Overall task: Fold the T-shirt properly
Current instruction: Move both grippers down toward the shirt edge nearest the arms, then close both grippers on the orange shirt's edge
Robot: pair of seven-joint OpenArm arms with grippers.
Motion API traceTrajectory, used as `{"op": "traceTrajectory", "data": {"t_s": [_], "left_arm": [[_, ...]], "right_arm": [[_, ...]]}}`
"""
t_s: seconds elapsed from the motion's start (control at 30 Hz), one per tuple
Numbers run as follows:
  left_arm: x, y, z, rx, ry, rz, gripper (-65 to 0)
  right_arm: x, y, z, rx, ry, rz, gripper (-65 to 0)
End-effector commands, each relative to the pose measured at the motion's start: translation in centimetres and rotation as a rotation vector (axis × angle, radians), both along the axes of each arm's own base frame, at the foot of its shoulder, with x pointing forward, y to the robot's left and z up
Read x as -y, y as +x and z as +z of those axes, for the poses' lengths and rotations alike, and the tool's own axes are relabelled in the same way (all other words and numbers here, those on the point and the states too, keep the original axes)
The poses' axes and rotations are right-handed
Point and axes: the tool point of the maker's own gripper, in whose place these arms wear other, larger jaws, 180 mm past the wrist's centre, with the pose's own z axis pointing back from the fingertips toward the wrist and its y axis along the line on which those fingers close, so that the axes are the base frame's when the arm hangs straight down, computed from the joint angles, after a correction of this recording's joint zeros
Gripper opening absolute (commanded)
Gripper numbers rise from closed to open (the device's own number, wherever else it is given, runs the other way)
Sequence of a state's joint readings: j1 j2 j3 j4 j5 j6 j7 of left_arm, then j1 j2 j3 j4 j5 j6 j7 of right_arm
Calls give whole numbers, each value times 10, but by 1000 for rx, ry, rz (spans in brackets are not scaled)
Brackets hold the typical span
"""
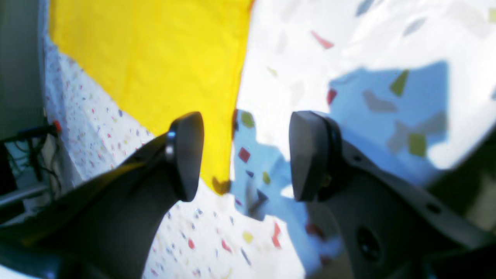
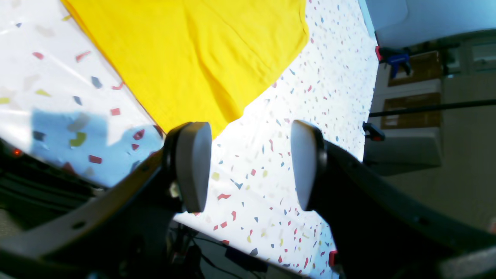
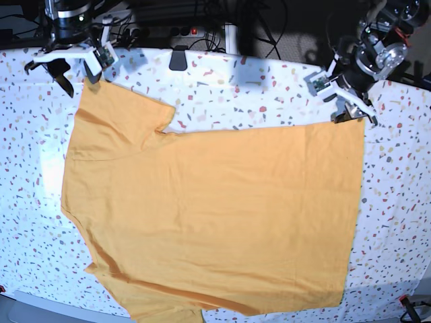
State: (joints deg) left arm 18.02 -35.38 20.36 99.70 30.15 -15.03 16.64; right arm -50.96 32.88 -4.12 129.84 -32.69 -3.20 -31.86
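The T-shirt (image 3: 215, 208) lies spread flat on the speckled table (image 3: 269, 87), plain orange-yellow with no lettering showing. My left gripper (image 3: 353, 114) hovers open over the shirt's far right corner. In the left wrist view that gripper (image 1: 248, 159) straddles the edge of the yellow cloth (image 1: 155, 66), one fingertip (image 1: 186, 155) above the fabric and the other above bare table. My right gripper (image 3: 76, 73) stands open just beyond the far left sleeve. From the right wrist, its jaws (image 2: 250, 166) frame bare table beside the shirt's corner (image 2: 201, 62). Neither holds anything.
A black clip (image 3: 178, 59) sits on the table's far edge, with cables and a power strip (image 3: 195, 30) behind it. A red clamp (image 3: 407, 303) grips the near right edge. The shirt's near sleeve reaches the table's front edge (image 3: 40, 299).
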Motion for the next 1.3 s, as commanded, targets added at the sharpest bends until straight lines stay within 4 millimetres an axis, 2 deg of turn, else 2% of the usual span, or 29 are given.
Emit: {"op": "traceTrajectory", "data": {"t_s": [0.0, 0.2, 0.3, 0.37, 0.47, 0.5, 0.57, 0.67, 0.8, 0.97, 1.13, 1.27], "left_arm": [[-6, 8, 3, 16, 17, -2, -309], [-33, 33, -19, -7, 91, 36, -309], [-51, 34, -32, -39, 126, 67, -339], [-57, 29, -39, -62, 140, 80, -427], [-56, 23, -42, -74, 137, 78, -636], [-54, 23, -41, -71, 125, 71, -650], [-45, 26, -37, -60, 80, 60, -650], [-31, 30, -26, -36, 21, 43, -650], [-20, 36, -13, -3, -3, 24, -650], [-4, 41, 3, 36, -39, 1, -650], [-1, 42, 7, 47, -45, -6, -650], [-1, 42, 7, 47, -45, -6, -650]], "right_arm": [[-1, 4, 10, 39, -3, 5, -323], [-1, 4, 10, 39, -3, 5, -323], [-1, 3, 9, 34, 5, 2, -323], [-1, 2, 7, 25, 20, -5, -323], [-5, -1, 0, -11, 76, -16, -323], [-9, -1, -5, -33, 96, -3, -323], [-14, 4, -13, -69, 118, 25, -323], [-11, 16, -25, -93, 89, 52, -323], [-10, 21, -48, -166, 51, 120, -322], [11, 22, -80, -250, -5, 106, -322], [30, 29, -94, -268, -50, 74, -322], [34, 33, -100, -264, -68, 87, -323]]}}
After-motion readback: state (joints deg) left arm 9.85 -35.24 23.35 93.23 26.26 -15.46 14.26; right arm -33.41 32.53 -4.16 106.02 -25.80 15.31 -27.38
